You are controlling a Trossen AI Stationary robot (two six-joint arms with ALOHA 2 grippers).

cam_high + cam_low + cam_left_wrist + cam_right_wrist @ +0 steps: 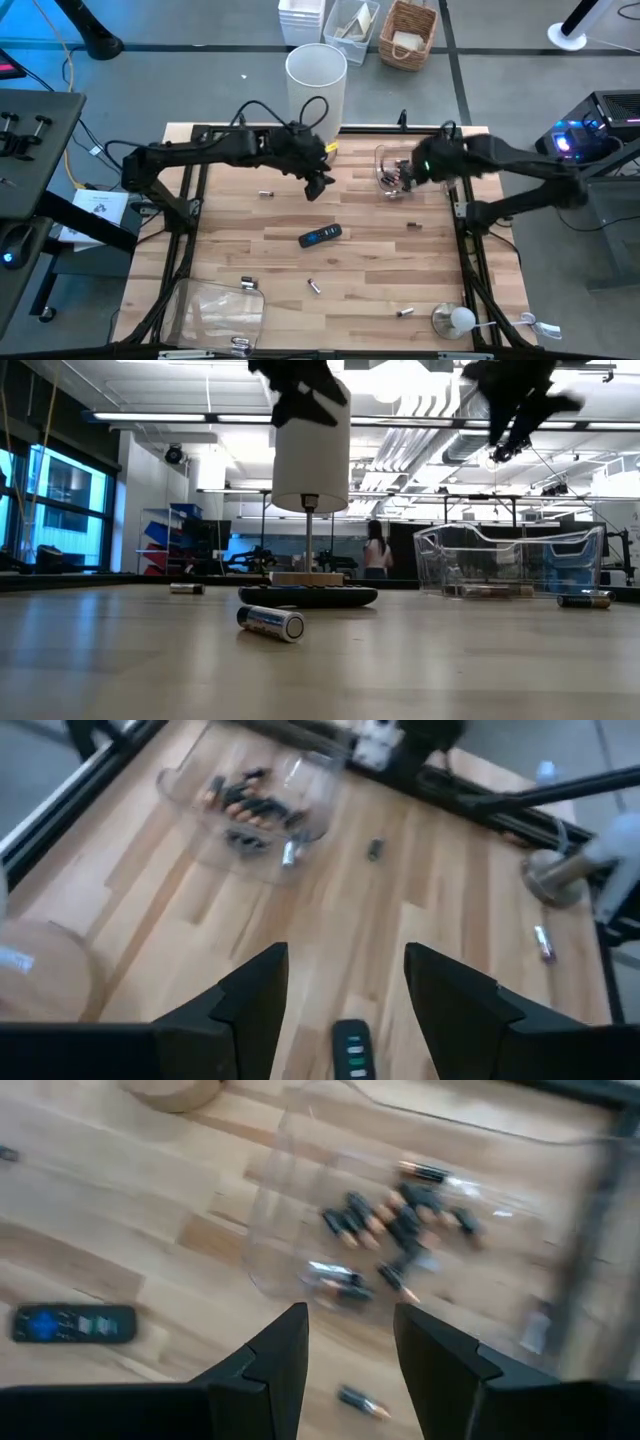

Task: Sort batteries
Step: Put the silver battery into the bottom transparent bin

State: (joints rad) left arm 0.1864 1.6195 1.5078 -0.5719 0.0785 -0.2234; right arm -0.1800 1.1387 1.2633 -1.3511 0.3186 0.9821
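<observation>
Item: my left gripper (345,995), fingers spread, empty, above black remote-like bar (320,236). My right gripper (350,1350), half-parted, empty, over clear plastic tub (300,1200) holding dark copper-banded batteries (390,1220); silvery cylinders (313,286) scattered on wooden table (360,270).

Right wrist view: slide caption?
Open right gripper above a clear bin of batteries, remote alongside.

A silvery cylindrical battery (271,623) lies on the wooden table (420,670), in front of a flat black remote (308,596). To the right stands a clear plastic bin (510,560). Both dark grippers hang high above.
</observation>
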